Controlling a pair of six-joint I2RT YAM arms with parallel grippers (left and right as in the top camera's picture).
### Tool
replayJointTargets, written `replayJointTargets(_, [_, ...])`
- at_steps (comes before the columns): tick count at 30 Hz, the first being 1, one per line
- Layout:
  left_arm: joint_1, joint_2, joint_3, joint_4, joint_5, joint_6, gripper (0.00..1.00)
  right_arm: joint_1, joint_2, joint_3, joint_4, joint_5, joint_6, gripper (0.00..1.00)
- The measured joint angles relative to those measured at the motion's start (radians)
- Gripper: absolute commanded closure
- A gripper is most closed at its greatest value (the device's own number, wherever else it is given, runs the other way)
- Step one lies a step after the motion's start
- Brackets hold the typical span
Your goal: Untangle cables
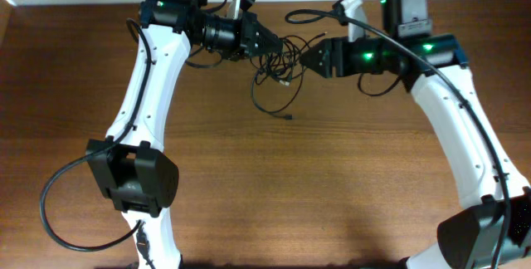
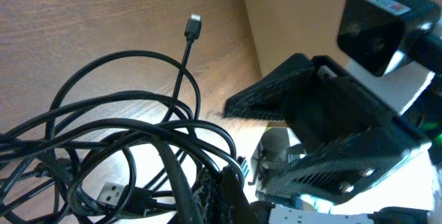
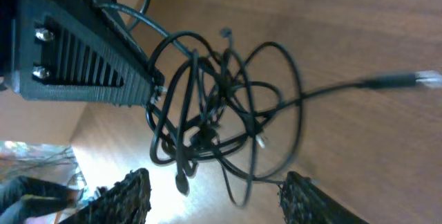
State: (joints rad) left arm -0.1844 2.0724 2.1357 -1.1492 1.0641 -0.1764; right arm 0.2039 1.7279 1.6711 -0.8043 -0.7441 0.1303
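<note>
The cables (image 1: 278,57) are a bunch of thin black cords, tangled and lifted near the table's far middle. My left gripper (image 1: 264,43) is shut on the bunch from the left; in the right wrist view its closed fingers (image 3: 148,82) pinch cords at their tip. My right gripper (image 1: 307,56) is open just right of the knot, and the tangle (image 3: 221,113) hangs ahead of its spread fingers (image 3: 217,196). In the left wrist view, loops (image 2: 124,134) drape around my finger (image 2: 224,196), facing the open right gripper (image 2: 248,141). One loose end with a small plug (image 1: 288,116) trails toward the table.
The brown wooden table (image 1: 274,194) lies below. A USB plug (image 2: 110,195) sits low in the tangle. A small plug (image 2: 194,25) sticks out over the wood and also shows in the right wrist view (image 3: 421,79). Thick arm cables run along both arms.
</note>
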Motion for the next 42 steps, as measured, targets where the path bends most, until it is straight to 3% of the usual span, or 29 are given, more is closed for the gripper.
replayJointTargets(3, [0.000,0.000,0.000,-0.010,0.022,0.000,1.00,0.058,0.009,0.000,0.072,0.084,0.118,0.64])
replayJointTargets(5, [0.004,0.000,0.000,-0.011,0.021,0.000,1.00,0.140,0.011,0.000,0.088,0.192,0.175,0.78])
replayJointTargets(6, [0.007,0.000,0.000,-0.010,0.014,0.000,1.00,0.161,0.014,0.001,0.092,0.225,0.193,0.94])
replayJointTargets(7, [0.009,0.000,0.000,-0.011,0.011,0.000,1.00,0.185,0.021,0.001,0.092,0.259,0.210,0.96])
replayJointTargets(12, [-0.010,0.000,0.000,-0.020,-0.102,0.000,1.00,0.195,0.027,0.010,0.018,0.348,0.273,0.96])
replayJointTargets(15, [-0.049,0.000,0.000,-0.107,-0.360,-0.002,0.96,0.205,0.043,0.023,-0.116,0.449,0.295,0.96])
replayJointTargets(17, [0.003,0.000,0.000,-0.135,-0.625,0.001,0.86,0.168,0.048,0.019,-0.199,0.586,0.312,0.96])
replayJointTargets(18, [0.013,0.000,0.000,-0.146,-0.701,0.003,0.73,0.167,0.048,0.019,-0.226,0.630,0.318,0.96])
replayJointTargets(19, [0.011,0.000,0.000,-0.155,-0.753,0.005,0.69,0.167,0.048,0.019,-0.245,0.662,0.330,0.96])
replayJointTargets(25, [0.010,0.000,0.000,-0.175,-0.905,0.054,0.77,0.122,0.048,0.019,-0.340,0.731,0.338,0.96])
replayJointTargets(27, [0.010,0.000,0.000,-0.175,-0.965,0.057,0.65,0.024,0.048,0.019,-0.394,0.740,0.330,0.96])
replayJointTargets(30, [0.001,0.000,-0.037,-0.124,-0.927,0.064,0.53,0.018,0.048,0.019,-0.469,0.740,0.296,0.96])
replayJointTargets(34, [-0.088,-0.004,-0.305,0.217,-0.738,0.059,0.49,0.018,0.048,0.018,-0.491,0.739,0.277,0.96])
replayJointTargets(37, [-0.167,-0.002,-0.476,0.449,-0.681,-0.105,0.46,0.018,0.049,0.018,-0.490,0.739,0.276,0.96])
replayJointTargets(42, [-0.279,-0.002,-0.530,0.477,-0.680,-0.256,0.47,0.018,0.049,0.018,-0.489,0.740,0.276,0.96])
